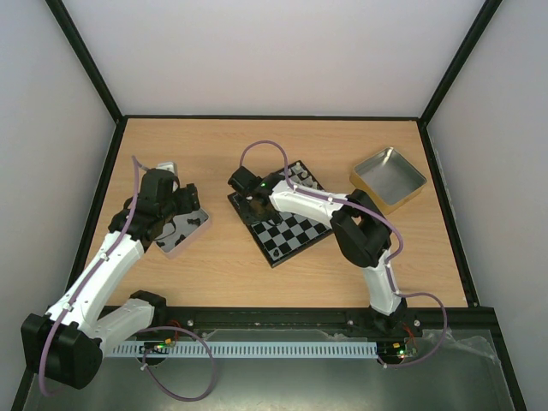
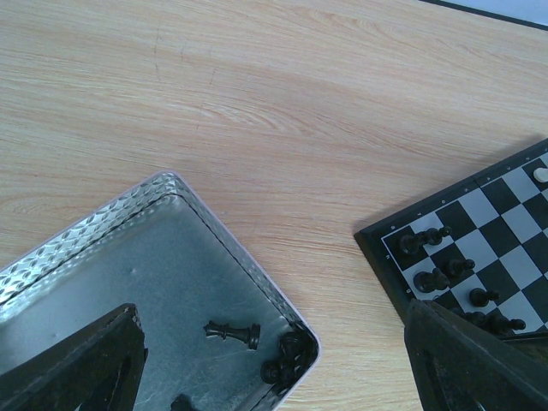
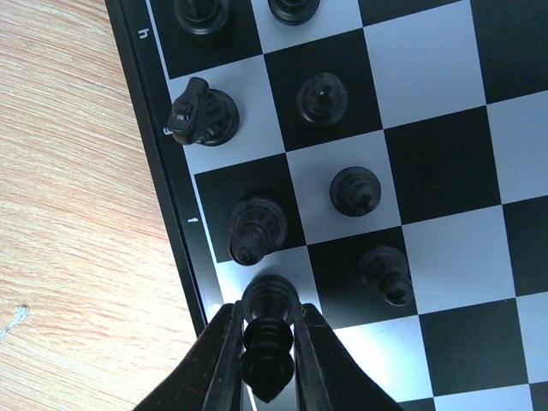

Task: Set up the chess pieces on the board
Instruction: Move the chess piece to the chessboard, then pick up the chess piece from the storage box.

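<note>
The board (image 1: 291, 229) lies tilted at mid-table. My right gripper (image 3: 268, 330) is shut on a black chess piece (image 3: 269, 342), its base on a pale square at the board's left edge (image 3: 158, 163). Several other black pieces (image 3: 257, 227) stand on the squares beside it. My left gripper (image 2: 274, 377) is open and empty, hovering over a metal tin (image 2: 128, 282). In the tin a black piece (image 2: 231, 330) lies on its side and several more black pieces (image 2: 287, 355) huddle in the corner. The board's corner (image 2: 462, 257) with black pieces shows at right in the left wrist view.
A second shallow metal tin (image 1: 389, 177) stands at the back right of the wooden table. The left tin (image 1: 182, 229) sits left of the board. Black frame rails and white walls border the table.
</note>
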`<state>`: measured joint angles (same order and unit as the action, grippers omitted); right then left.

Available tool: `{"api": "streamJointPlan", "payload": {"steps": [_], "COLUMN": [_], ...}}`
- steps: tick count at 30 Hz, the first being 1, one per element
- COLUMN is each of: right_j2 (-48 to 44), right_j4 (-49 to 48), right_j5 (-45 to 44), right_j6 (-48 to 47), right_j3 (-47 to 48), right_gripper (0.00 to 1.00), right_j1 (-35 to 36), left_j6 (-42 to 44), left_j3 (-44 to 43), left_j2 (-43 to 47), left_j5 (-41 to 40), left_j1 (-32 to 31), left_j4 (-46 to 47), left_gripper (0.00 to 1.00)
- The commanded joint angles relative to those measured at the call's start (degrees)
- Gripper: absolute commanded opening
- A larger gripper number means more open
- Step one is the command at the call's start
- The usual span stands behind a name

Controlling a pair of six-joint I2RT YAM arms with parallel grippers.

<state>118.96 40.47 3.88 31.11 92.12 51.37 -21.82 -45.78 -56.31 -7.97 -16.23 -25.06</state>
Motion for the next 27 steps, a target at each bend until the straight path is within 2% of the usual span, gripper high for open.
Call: {"api": "streamJointPlan", "payload": {"steps": [1, 7, 12, 18, 24, 27], "right_j2": [0.28, 0.23, -2.00, -10.12, -24.17, -30.59], "right_j4": [2.26, 1.54, 1.39, -2.05, -10.40, -14.92], "right_j5": [-0.79, 1.30, 0.59, -2.43, -12.30, -13.60], "right_j6": [-0.02, 0.16, 0.91, 3.39, 9.53, 12.46], "right_j3": [1.49, 2.07, 2.24, -0.95, -13.03, -21.44], "right_gripper": [0.17, 0.23, 0.39, 0.50, 0.57, 0.57], "right_j1": [0.22, 0.26, 0.28, 0.13, -2.89, -6.60], "left_j6": [0.69, 0.55, 0.76, 1.08, 0.49, -1.53], "left_j3": [0.62, 0.68, 0.50, 0.20, 0.32, 0.46], "left_j2": [-0.03, -0.01, -0.04, -0.65, -2.87, -4.72], "left_j5": [-0.73, -0.56, 0.14, 0.19, 1.47, 1.24], "left_j1": [-0.28, -0.26, -0.25, -0.19, 0.03, 0.93], "left_j4": [0.54, 0.54, 0.54, 0.25, 0.15, -0.47], "left_gripper": [0.84, 0.84, 0.84, 0.89, 0.94, 0.97]}}
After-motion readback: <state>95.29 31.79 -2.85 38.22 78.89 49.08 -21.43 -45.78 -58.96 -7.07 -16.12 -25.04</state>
